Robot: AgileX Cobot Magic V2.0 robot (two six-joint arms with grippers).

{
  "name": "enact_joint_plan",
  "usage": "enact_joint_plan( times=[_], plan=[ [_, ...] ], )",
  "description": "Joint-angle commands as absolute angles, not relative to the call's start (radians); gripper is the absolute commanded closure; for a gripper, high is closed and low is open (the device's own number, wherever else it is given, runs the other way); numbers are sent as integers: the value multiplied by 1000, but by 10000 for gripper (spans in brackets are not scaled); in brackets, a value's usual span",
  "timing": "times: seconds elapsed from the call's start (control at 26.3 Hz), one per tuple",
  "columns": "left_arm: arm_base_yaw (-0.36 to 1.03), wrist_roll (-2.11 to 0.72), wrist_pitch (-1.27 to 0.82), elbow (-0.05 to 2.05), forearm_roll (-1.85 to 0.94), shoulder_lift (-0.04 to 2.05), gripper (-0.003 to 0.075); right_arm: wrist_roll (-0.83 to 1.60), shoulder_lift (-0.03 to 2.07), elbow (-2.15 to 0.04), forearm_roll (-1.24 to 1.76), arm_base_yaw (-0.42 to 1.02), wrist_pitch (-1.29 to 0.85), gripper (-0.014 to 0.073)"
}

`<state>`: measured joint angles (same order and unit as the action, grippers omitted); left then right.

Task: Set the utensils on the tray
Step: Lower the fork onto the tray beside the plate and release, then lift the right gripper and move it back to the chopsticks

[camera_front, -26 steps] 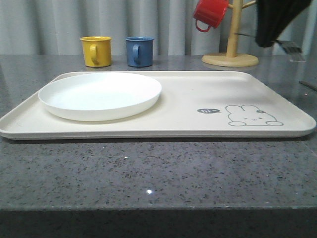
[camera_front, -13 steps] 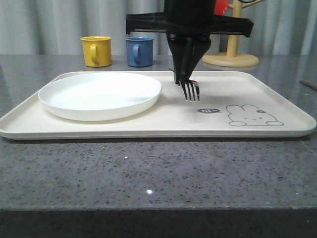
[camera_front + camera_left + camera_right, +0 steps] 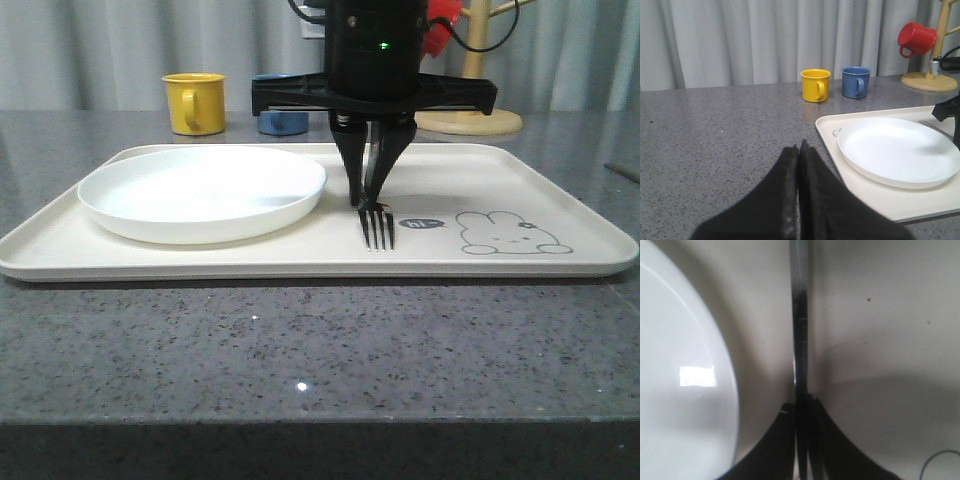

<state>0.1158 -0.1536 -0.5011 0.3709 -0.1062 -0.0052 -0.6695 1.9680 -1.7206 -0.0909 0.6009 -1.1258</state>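
My right gripper [image 3: 368, 190] is shut on a silver fork [image 3: 376, 226] and holds it low over the cream tray [image 3: 560, 190], tines pointing toward the front edge. The tines lie just left of the "hi" bubble [image 3: 420, 223] and the grey rabbit drawing [image 3: 510, 234], right of the white plate [image 3: 200, 192]. From the right wrist, the fork handle [image 3: 800, 315] runs out from between the fingers [image 3: 802, 407] above the tray, beside the plate rim [image 3: 725, 390]. My left gripper [image 3: 799, 148] is shut on nothing, over the grey counter left of the tray [image 3: 840, 145].
A yellow mug [image 3: 194, 102] and a blue mug [image 3: 270, 118] stand behind the tray. A wooden mug tree [image 3: 470, 100] with a red mug [image 3: 916, 38] is at the back right. A dark slim object [image 3: 622, 171] lies on the counter at the far right edge.
The right gripper has come down and to the left with the fork, so the tines now sit near the tray surface by the "hi" bubble. Earlier it was at the far right.
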Motion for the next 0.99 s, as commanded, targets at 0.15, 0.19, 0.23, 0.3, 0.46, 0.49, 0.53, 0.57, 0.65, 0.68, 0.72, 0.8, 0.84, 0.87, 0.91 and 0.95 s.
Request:
enact_joint_plan(
  times=[0.15, 0.19, 0.23, 0.3, 0.46, 0.49, 0.53, 0.57, 0.65, 0.68, 0.72, 0.8, 0.84, 0.87, 0.91, 0.95],
  plan=[
    [112, -142, -424, 396, -121, 3, 738, -671, 1891, -1774, -114, 589, -1134, 266],
    [112, -142, -424, 396, -121, 3, 738, -666, 1882, -1788, -114, 583, -1148, 265],
    [112, -142, -424, 396, -121, 3, 738, -654, 1872, -1802, -114, 574, -1161, 265],
    [112, -142, -424, 396, -121, 3, 738, -607, 1846, -1827, -101, 552, -1189, 265],
    [112, -142, -424, 396, -121, 3, 738, -484, 1786, -1848, -50, 469, -1241, 265],
    [112, -142, -424, 396, -121, 3, 738, -458, 1771, -1847, -49, 446, -1257, 265],
    [112, -142, -424, 396, -121, 3, 738, -426, 1757, -1847, -49, 414, -1279, 265],
    [112, -142, -424, 396, -121, 3, 738, -400, 1746, -1846, -50, 388, -1300, 265],
    [112, -142, -424, 396, -121, 3, 738, -345, 1722, -1833, -50, 332, -1332, 265],
    [112, -142, -424, 396, -121, 3, 738, -321, 1706, -1820, -50, 297, -1333, 265],
    [112, -142, -424, 396, -121, 3, 738, -306, 1688, -1801, -50, 260, -1330, 265],
    [112, -142, -424, 396, -121, 3, 738, -272, 1658, -1761, -50, 197, -1318, 266],
    [112, -142, -424, 396, -121, 3, 738, -252, 1648, -1742, -49, 165, -1312, 269],
    [112, -142, -424, 396, -121, 3, 738, -231, 1640, -1722, -49, 133, -1308, 269],
    [112, -142, -424, 396, -121, 3, 738, -208, 1634, -1703, -47, 103, -1306, 269],
    [112, -142, -424, 396, -121, 3, 738, -183, 1630, -1684, -43, 68, -1301, 269]
  ],
)
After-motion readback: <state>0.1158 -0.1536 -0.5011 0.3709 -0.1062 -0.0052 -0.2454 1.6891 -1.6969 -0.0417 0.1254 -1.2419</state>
